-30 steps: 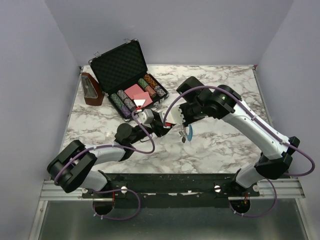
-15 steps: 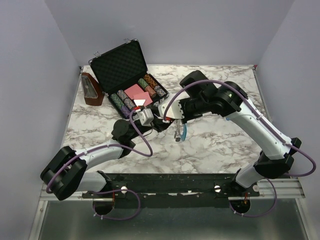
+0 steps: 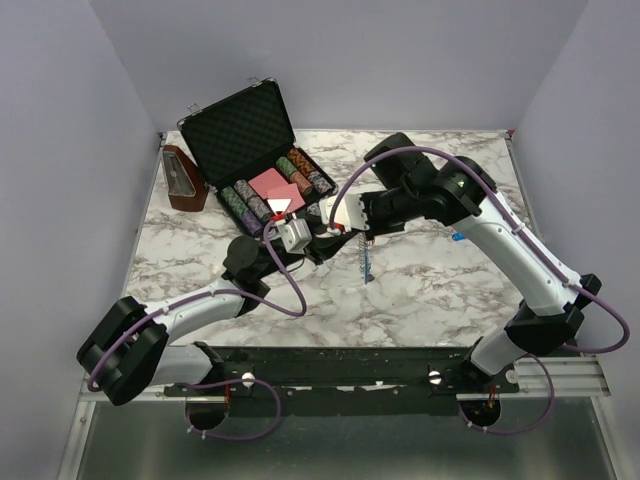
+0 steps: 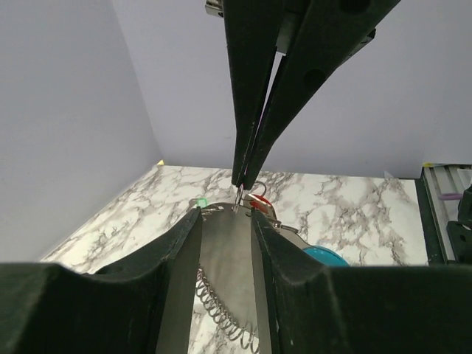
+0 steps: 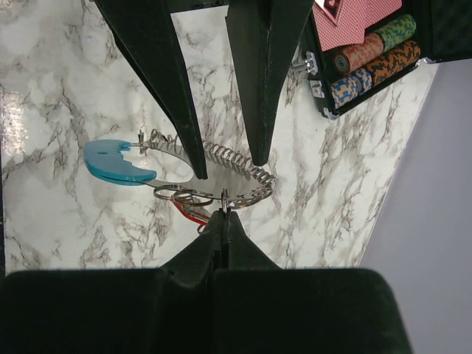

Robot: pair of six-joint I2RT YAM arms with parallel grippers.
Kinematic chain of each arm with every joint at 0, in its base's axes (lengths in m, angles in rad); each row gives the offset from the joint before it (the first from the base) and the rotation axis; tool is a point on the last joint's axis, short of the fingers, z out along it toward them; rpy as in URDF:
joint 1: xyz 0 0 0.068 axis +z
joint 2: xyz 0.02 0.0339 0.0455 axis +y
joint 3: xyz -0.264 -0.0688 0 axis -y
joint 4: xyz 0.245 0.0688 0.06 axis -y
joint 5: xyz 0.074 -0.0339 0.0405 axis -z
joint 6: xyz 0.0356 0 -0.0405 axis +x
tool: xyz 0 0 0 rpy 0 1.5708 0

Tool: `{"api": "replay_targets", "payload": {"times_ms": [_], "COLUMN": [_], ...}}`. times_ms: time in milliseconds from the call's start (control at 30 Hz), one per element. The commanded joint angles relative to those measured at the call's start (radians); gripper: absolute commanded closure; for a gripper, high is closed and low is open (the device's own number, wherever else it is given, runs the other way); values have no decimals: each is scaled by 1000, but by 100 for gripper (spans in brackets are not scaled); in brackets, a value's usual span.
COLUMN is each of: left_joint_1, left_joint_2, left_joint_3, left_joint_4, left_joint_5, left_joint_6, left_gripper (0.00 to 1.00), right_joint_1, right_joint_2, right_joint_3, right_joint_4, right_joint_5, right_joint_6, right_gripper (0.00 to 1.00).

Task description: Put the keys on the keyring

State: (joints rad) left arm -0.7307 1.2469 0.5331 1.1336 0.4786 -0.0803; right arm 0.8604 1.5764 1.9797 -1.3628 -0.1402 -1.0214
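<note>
The keyring is a silver coiled cord joined to a bright blue curved section by a flat grey metal strip. My left gripper is closing on it above the table, fingers still open around the strip, and the coil hangs below. My right gripper is shut on a small split ring at the strip's edge. A red key dangles from neighbouring rings. The two grippers meet tip to tip over the table's middle. A small blue thing, perhaps the blue key, lies on the marble.
An open black case with poker chips and red cards stands at the back left. A brown wedge-shaped box sits beside it. A tiny green object lies on the marble table. Walls close in on three sides.
Both grippers rose a little with the keyring between them. The blue section that hung in view turned away, and the coil now hangs straight down. The right arm uncovered the small blue thing.
</note>
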Motion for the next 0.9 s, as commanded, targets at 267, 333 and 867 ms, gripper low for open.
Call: {"api": "replay_targets", "payload": {"times_ms": [267,333,867], "left_joint_1": [-15,-18,-19], "left_joint_2": [6,8,16], "left_joint_3": [70,79,105], "left_joint_4": [-44,-70,-196], "left_joint_5": [81,86,77], "left_joint_6": [27,40,143], "left_gripper": [69,72,77], "right_joint_1": [-9,-9,-9], "right_joint_2": [14,14,13], "right_joint_3": [38,42,41], "right_joint_4": [-58,-58,-58], "right_joint_5": [-45,-44,-50], "right_joint_6": [15,14,15], "right_gripper": [100,100,100]}}
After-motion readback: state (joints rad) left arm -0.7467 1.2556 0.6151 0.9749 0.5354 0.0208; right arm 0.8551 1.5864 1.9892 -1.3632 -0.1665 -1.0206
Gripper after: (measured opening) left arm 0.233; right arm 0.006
